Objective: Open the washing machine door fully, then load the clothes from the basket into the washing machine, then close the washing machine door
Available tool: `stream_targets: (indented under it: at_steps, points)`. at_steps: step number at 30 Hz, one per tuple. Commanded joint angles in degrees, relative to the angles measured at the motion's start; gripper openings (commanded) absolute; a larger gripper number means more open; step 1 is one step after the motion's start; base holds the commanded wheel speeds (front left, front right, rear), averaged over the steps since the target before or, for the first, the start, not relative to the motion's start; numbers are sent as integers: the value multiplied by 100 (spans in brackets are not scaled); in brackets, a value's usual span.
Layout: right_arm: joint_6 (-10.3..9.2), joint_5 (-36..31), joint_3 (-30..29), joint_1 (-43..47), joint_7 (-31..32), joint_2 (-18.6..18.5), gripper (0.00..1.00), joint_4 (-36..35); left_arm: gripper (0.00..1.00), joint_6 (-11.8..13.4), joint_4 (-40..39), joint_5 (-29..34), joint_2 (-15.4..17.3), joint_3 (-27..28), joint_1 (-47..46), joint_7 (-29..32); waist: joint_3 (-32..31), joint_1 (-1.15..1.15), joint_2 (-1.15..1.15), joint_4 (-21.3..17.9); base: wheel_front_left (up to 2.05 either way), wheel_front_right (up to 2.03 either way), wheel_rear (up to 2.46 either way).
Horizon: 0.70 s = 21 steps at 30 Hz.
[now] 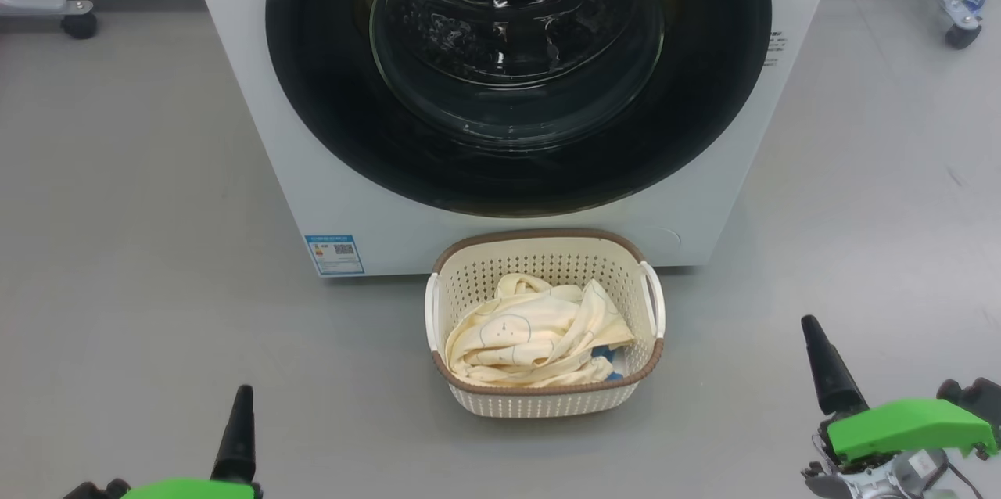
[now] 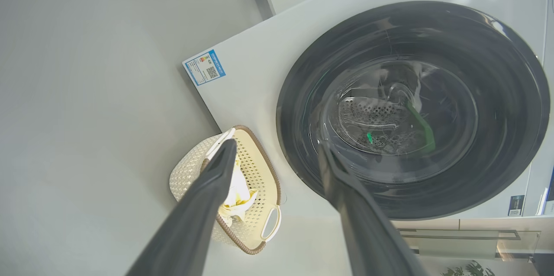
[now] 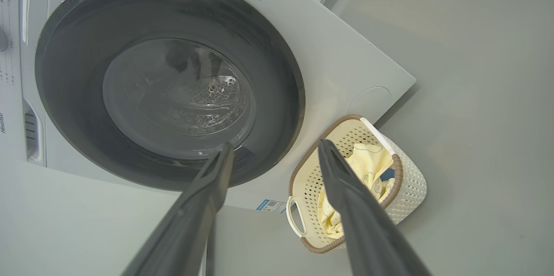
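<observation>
Door: shut, just behind the basket.
Clothes: heaped inside it.
Jaws: left gripper and right gripper spread wide, both empty.
Your move: hook the door's edge, then swing it fully.

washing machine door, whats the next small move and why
Probably bring the right gripper up to the rim of the washing machine door to pull it open: it is shut, the clothes lie in the basket, and the fingers are open.
</observation>
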Motion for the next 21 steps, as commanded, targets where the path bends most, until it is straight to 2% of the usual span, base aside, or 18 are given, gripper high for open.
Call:
stream_targets:
  at_steps: [1,12,21]
  points:
    - [-7,-228,76,-297,-102,-157,100,-229,100,-22,-238,217,89,45,-166,-64,3,0,0,1,0,0,0]
    - [-8,-1324,314,-361,-288,-295,100,-261,100,-27,-429,1400,123,-40,-135,-249,37,0,0,9,0,0,0]
    - [-10,-1994,489,-421,-423,-398,100,-250,100,-30,-575,2095,221,-170,-103,-383,46,0,0,8,0,0,0]
